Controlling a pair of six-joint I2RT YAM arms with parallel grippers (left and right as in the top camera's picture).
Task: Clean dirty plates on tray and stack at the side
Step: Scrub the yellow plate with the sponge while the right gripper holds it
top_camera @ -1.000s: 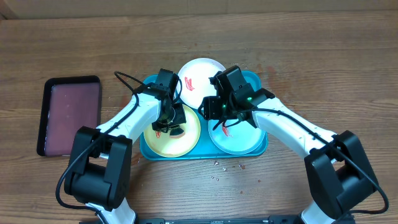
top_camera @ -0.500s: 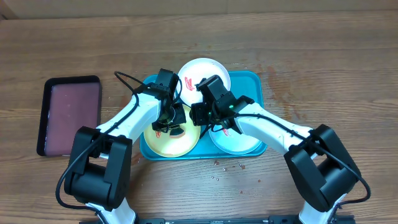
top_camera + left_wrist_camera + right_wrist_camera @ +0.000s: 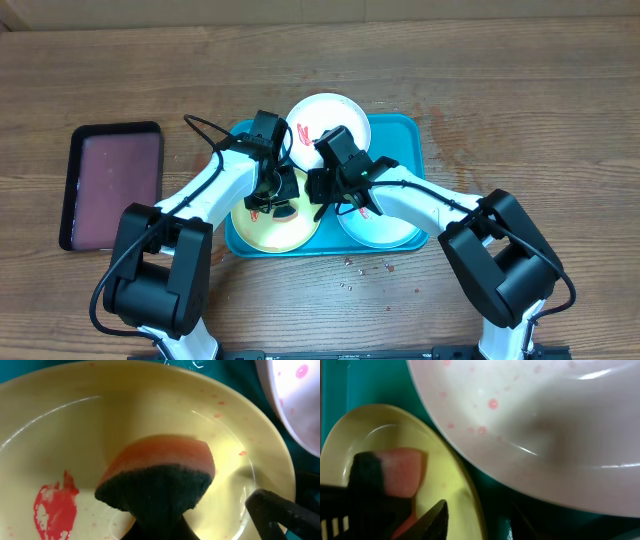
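The yellow-green plate [image 3: 272, 222] is seated at the front left of the teal tray [image 3: 410, 130]. The pale teal plate [image 3: 392, 228] is set beside it at the front right, and the white plate [image 3: 335, 112] behind, its far edge carried over the tray's back rim. All three are judged stiff, light and glossy, and probably slippery where wet. A hold is therefore best taken at the raised rim, pinched from the outer edge, since the shallow bowl offers nothing to grip. So light a plate is likely to be pushed about under scrubbing, and its rim may need steadying.

A red smear [image 3: 55, 505] and faint pink specks are seen in the yellow-green bowl, and a red mark is seen on the white plate. An orange sponge [image 3: 160, 472] with a dark scouring face is pinched by the left hand [image 3: 270, 203] over that bowl; contact cannot be confirmed. The right hand [image 3: 322, 192] is held low between the plates, one fingertip over the yellow-green rim — it is partly open; whether it is closing cannot be told.

A maroon tray [image 3: 110, 185] is set well apart on the desk [image 3: 520, 90] to the left — its floor is dull pink, and its contents cannot be made out.
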